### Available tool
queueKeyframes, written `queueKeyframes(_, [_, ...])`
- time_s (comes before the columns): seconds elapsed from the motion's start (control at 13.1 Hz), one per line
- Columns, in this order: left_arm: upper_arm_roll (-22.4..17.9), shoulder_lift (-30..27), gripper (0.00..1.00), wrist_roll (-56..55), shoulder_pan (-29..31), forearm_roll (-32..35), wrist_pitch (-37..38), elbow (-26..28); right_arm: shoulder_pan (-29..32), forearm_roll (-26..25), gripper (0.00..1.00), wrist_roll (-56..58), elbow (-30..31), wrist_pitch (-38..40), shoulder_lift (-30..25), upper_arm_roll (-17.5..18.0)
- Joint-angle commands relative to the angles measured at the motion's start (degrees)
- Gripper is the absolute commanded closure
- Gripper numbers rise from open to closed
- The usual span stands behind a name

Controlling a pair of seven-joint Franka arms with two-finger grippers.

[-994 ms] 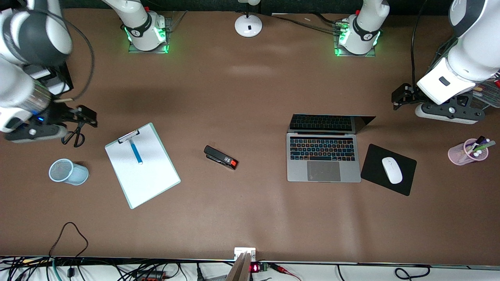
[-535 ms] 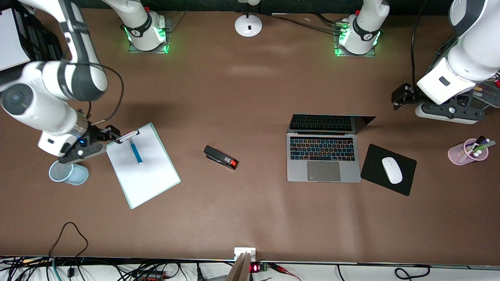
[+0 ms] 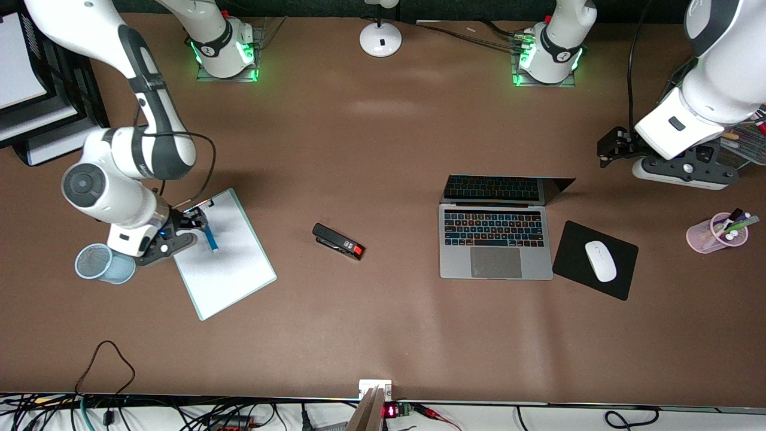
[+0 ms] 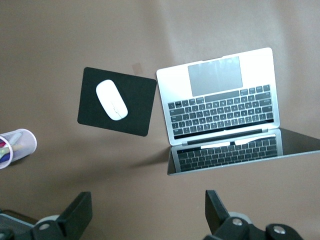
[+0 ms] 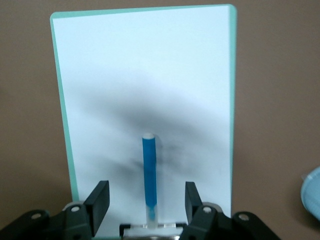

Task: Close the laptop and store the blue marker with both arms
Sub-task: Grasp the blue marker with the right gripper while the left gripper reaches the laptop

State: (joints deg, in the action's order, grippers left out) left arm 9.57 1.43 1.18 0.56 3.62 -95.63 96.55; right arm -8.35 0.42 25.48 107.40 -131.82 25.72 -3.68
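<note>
Right gripper (image 5: 147, 205): spread wide over the clip end of the clipboard (image 3: 218, 257), a finger on each side of the blue marker (image 5: 149, 174), not touching it.
Blue marker: lying on the clipboard's white sheet, toward the right arm's end of the desk (image 3: 383, 335), beside the blue mesh cup (image 3: 103, 263).
Left gripper (image 4: 145, 212): released, fingers far apart, holding nothing, over bare desk near the laptop's lid edge.
Laptop (image 3: 495, 230): open, beside the black mousepad (image 3: 595, 260) with its white mouse (image 3: 600, 261).
</note>
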Motion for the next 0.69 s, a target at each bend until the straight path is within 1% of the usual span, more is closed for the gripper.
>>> queueKeyframes(0.0, [0.45,0.77,0.0,0.05,-0.47,-0.81,2.46,-2.59,0.09,0.9,0.41,3.95,-0.79,-3.08,3.36,0.17])
queueKeyframes(0.08, [1.23,1.2,0.0,-0.21,-0.82,-0.64,3.68,-3.12,0.18,0.9,0.42,4.22,-0.79,-3.61,4.06,0.43])
queueKeyframes(0.23, [1.41,2.34,0.0,-0.47,-0.74,-0.81,3.87,-4.35,0.18,0.9,0.43,5.01,-0.79,-4.58,5.21,0.43])
queueKeyframes(0.31, [1.41,4.0,0.0,-0.48,-0.65,-0.9,4.04,-5.74,0.27,0.9,0.45,5.01,-0.79,-5.19,6.0,0.52])
queueKeyframes(0.38, [1.41,5.06,0.0,-0.48,-0.65,-0.9,4.13,-6.54,0.18,0.9,0.49,5.01,-0.87,-5.72,6.35,0.52])
queueKeyframes(0.54, [1.41,6.3,0.0,-0.21,-0.65,-0.9,4.13,-6.73,0.18,0.9,0.5,5.01,-0.87,-6.95,7.49,0.61])
queueKeyframes(0.61, [1.41,6.65,0.0,0.14,-0.56,-0.9,4.13,-6.64,0.09,0.9,0.54,5.01,-0.87,-7.57,7.85,0.61])
